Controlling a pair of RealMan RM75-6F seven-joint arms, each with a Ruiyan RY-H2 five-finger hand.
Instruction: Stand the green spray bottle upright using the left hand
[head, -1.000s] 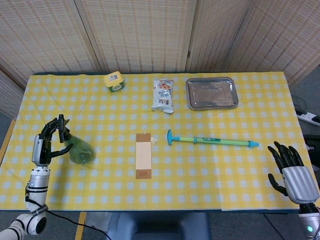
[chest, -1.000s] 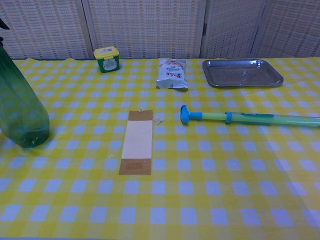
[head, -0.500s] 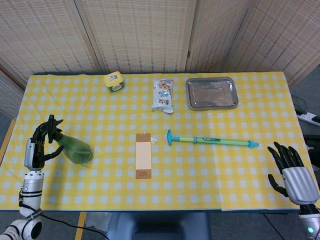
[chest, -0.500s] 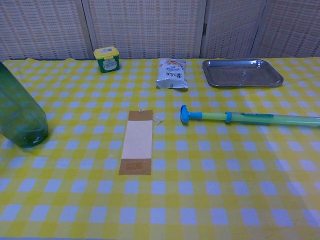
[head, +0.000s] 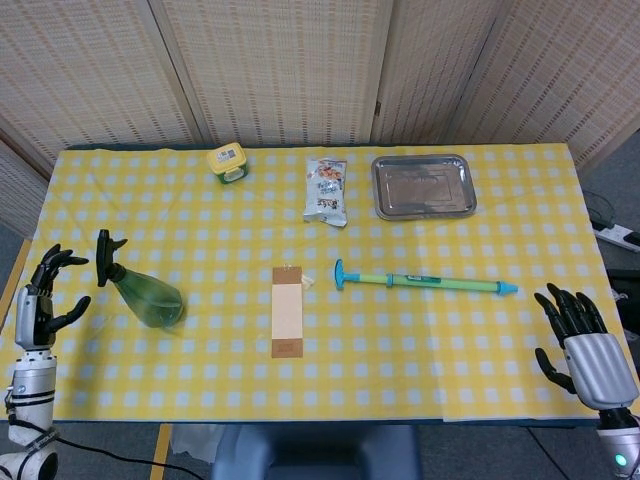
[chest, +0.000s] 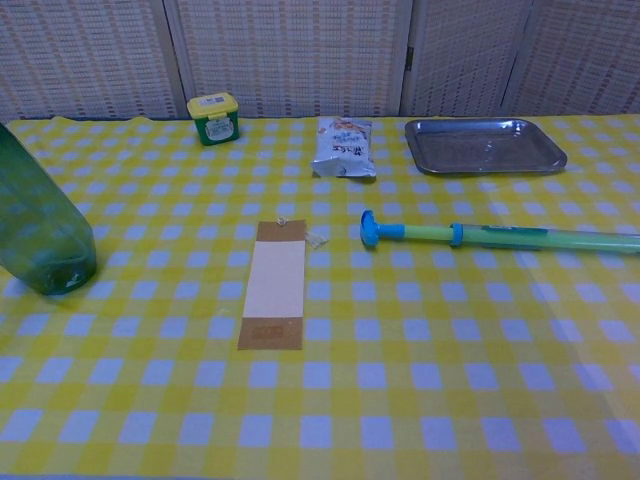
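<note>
Green spray bottle (head: 147, 294) stood upright alone; left hand (head: 40, 299) was open beside it, so retreating straight sideways seemed safest.

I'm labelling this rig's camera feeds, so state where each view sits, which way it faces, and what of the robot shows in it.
Head view: high above the near table edge, looking steeply down on the whole table; the left hand and right hand show at the bottom corners.
Chest view: low at the near edge, looking across the table toward the screen wall; no hand shows.
Shared: the green spray bottle, paper strip, blue-green stick, snack packet, metal tray and yellow-lidded jar.
</note>
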